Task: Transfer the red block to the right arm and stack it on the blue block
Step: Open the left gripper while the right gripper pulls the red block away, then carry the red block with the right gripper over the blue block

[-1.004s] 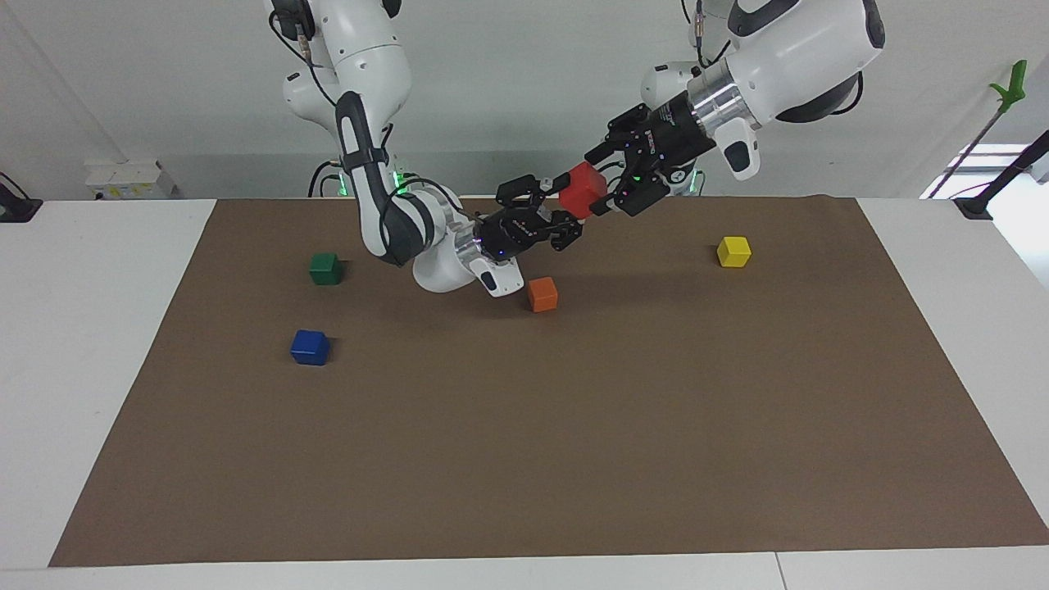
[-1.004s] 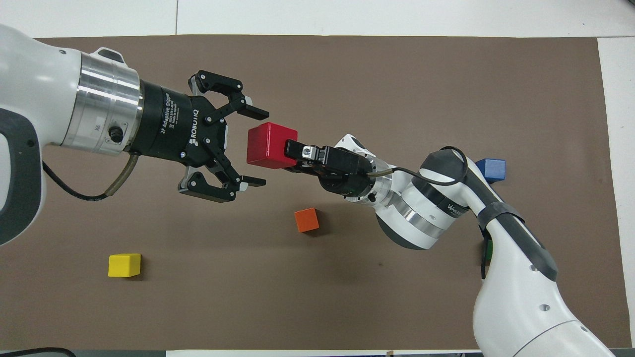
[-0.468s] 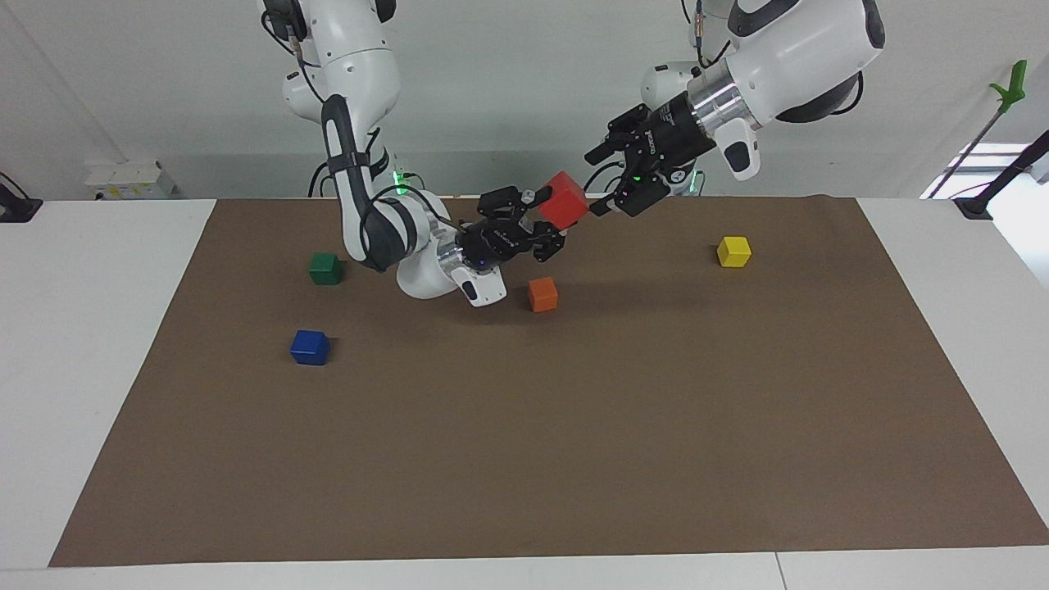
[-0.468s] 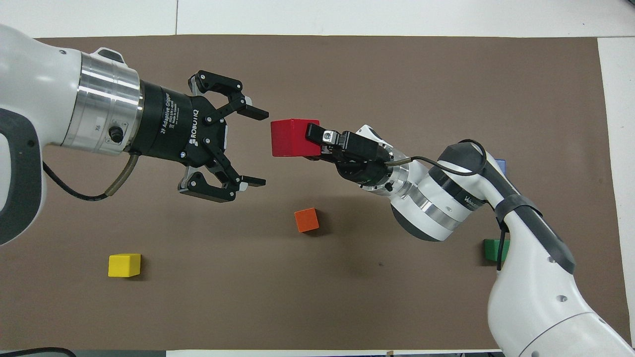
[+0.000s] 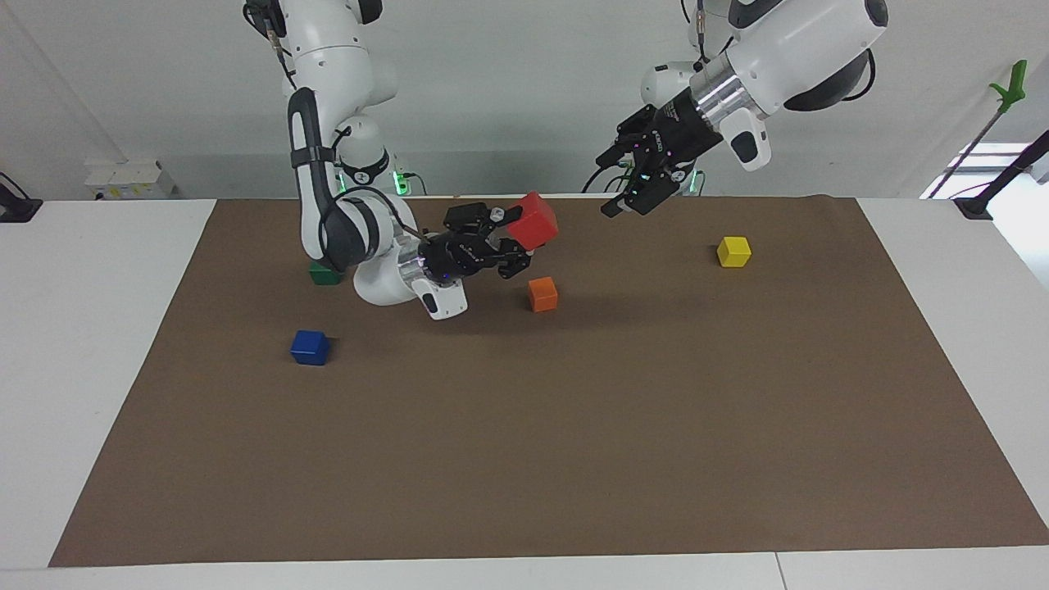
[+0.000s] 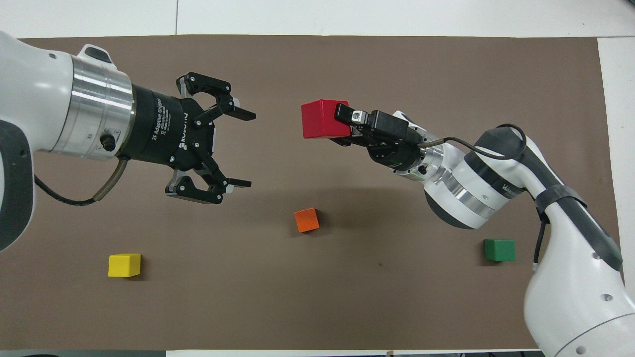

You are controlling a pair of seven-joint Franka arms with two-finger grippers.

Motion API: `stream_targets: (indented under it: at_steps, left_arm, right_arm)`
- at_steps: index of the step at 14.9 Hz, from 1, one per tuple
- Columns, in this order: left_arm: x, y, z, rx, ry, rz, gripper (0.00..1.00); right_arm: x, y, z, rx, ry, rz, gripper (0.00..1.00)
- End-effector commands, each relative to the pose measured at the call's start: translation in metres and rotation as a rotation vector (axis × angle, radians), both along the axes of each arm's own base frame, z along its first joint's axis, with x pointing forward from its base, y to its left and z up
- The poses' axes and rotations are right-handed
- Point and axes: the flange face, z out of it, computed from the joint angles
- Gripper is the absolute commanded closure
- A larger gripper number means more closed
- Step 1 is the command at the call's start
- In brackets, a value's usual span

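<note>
My right gripper [image 5: 516, 238] is shut on the red block [image 5: 533, 220] and holds it tilted in the air over the brown mat, high above the table. The same gripper [image 6: 338, 126] and red block [image 6: 321, 119] show in the overhead view. My left gripper [image 5: 608, 185] is open and empty, raised over the mat a clear gap away from the red block; it also shows in the overhead view [image 6: 248, 148]. The blue block [image 5: 310, 347] sits on the mat toward the right arm's end. In the overhead view the right arm hides it.
An orange cube [image 5: 542, 294] lies mid-mat and shows in the overhead view [image 6: 306, 220]. A green cube [image 6: 499, 249] sits near the right arm's base. A yellow cube [image 5: 733, 251] lies toward the left arm's end. The brown mat [image 5: 574, 451] covers the table.
The right gripper has carried the red block out from between the left gripper's open fingers, toward the right arm's end. The left gripper has stayed open and drawn back a little.
</note>
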Motion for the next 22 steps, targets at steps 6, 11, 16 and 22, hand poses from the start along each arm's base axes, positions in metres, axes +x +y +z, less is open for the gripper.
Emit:
stream_targets:
  at_steps: [6,11,16,22]
  left_arm:
    - [0.001,0.072,-0.023,0.344,-0.234,-0.392,0.00]
    - [0.004,0.120,-0.039,0.489,-0.354,-0.729,0.00]
    - [-0.001,0.154,-0.052,0.525,-0.392,-1.041,0.00]
    - [-0.002,0.179,-0.054,0.539,-0.397,-1.281,0.00]
  right_arm:
    - [0.000,-0.067,0.056,-0.230,0.069,0.038,1.00]
    - [-0.007,-0.108,0.086,-0.377,0.108,0.083,1.00]
    - [-0.020,-0.150,0.119,-0.582,0.148,0.118,1.00]
    - [-0.028,-0.172,0.160,-0.866,0.173,0.156,1.00]
